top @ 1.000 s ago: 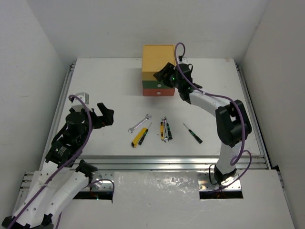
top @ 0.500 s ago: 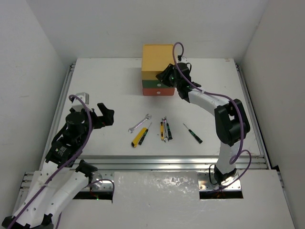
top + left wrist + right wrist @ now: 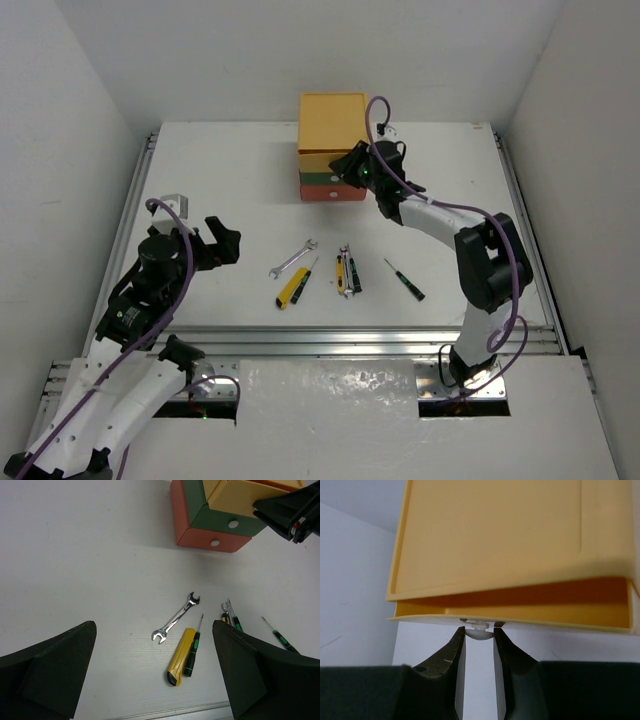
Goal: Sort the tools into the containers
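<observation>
Because the right jaws are narrowed onto the small white knob (image 3: 479,628) of the yellow drawer (image 3: 520,555), with only their tips on either side of it, the hold looks slight, and that is the first thing that could fail. The knob is rounded and smooth, so a pull that is quick or angled off the drawer's line could let the tips slide off and leave the drawer where it stands, a little way out of the chest (image 3: 330,150). The second risk is the chest itself. It sits free on the tabletop (image 3: 220,170) and nothing braces it, since the left jaws hang wide open and empty over the near left, well apart from it. If the drawer binds, the whole chest may drag forward or tip instead of the drawer running out. A pull carried too far could bring the drawer clean out of its slot above the green drawer (image 3: 225,522) and the red-orange drawer (image 3: 200,537). None of the tools is in a container yet. The wrench (image 3: 176,618), the utility knife (image 3: 179,655), the green-handled screwdriver (image 3: 192,652) lying just beside the knife and the other screwdrivers (image 3: 230,617) all lie loose on the tabletop in front of the chest. A chest dragged forward would crowd them and make the later picks harder.
</observation>
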{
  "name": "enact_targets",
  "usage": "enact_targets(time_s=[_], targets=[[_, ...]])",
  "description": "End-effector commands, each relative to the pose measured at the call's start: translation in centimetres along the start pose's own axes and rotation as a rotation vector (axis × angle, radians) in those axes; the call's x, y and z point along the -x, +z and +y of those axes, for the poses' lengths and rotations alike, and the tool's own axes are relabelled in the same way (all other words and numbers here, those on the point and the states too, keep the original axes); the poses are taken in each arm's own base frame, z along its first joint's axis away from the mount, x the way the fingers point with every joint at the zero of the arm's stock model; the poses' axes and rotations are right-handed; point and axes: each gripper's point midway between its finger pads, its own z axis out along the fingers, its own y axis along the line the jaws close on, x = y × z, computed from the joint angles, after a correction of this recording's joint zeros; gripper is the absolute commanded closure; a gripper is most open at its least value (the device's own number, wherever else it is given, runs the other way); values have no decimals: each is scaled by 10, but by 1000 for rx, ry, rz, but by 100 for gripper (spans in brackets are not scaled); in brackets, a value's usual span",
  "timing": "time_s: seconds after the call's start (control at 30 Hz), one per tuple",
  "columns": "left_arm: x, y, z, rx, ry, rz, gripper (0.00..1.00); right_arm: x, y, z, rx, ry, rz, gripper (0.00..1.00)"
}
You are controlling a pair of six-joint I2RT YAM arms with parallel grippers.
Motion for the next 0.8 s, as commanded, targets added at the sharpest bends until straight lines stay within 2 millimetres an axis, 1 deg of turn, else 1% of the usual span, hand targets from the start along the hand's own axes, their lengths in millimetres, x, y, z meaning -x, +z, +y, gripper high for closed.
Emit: enact_targets(time_s=[0.0, 0.03, 0.23, 0.4, 0.57, 0.63, 0.7, 0.73, 0.77], targets=[[11, 0, -8, -36, 4, -46, 0, 7, -16, 16, 51, 16, -34, 85], [11, 0, -7, -35, 4, -45, 0, 8, -19, 20, 61, 19, -37, 85], [12, -1, -7, -33, 3, -49, 0, -7, -35, 17, 81, 52, -4, 85], [12, -1, -7, -31, 3, -48, 0, -19, -55, 18, 113, 74, 11, 85], [12, -1, -6, -28, 2, -49, 0, -23, -74, 18, 124, 75, 3, 84], [12, -1, -6, -29, 2, -49, 0, -24, -77, 19, 129, 78, 7, 82], [12, -1, -6, -28, 1, -51, 0, -27, -77, 19, 128, 74, 22, 73], [12, -1, -6, -28, 1, -51, 0, -27, -77, 18, 123, 67, 24, 71], [12, -1, -6, -26, 1, -52, 0, -28, -77, 18, 124, 64, 27, 74]])
